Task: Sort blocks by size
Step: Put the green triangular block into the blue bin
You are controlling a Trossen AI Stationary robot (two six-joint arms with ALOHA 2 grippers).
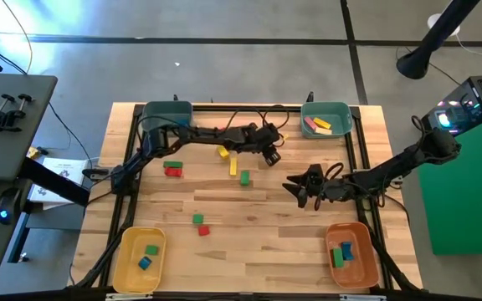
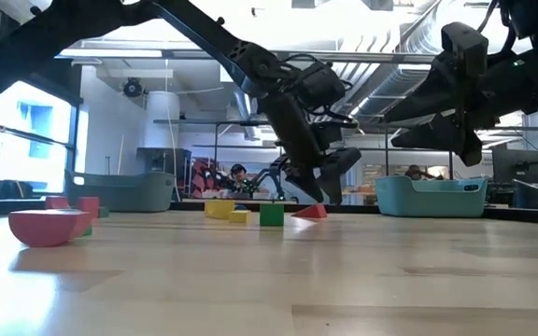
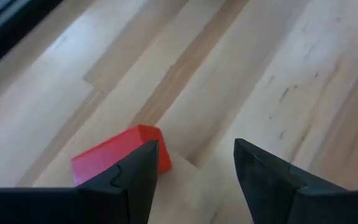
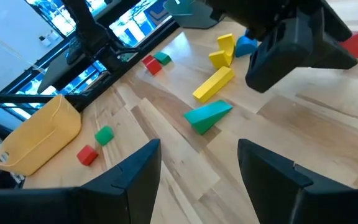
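My left gripper (image 1: 273, 155) is open, low over the table's far middle. In the left wrist view (image 3: 194, 168) a small red block (image 3: 114, 158) lies on the table just outside one finger, not between the two. The low view shows that block (image 2: 312, 212) under the gripper. My right gripper (image 1: 296, 191) is open and empty (image 4: 197, 168), right of centre. Loose blocks lie on the table: a yellow block (image 1: 223, 152), a yellow bar (image 1: 233, 165), a green block (image 1: 245, 177), a green and red pair (image 1: 172, 169), and a green (image 1: 197, 219) and a red one (image 1: 203, 230). My left gripper's one finger (image 3: 138, 177) stands right beside the red block's near corner (image 3: 157, 152), with the block on its outer side. I cannot tell whether they touch. The block lies flat on the table.
Teal bins stand at the far left (image 1: 167, 113) and far right (image 1: 325, 117), the right one holding pink and yellow blocks. A yellow bin (image 1: 141, 259) at the near left and an orange bin (image 1: 351, 251) at the near right hold green and blue blocks.
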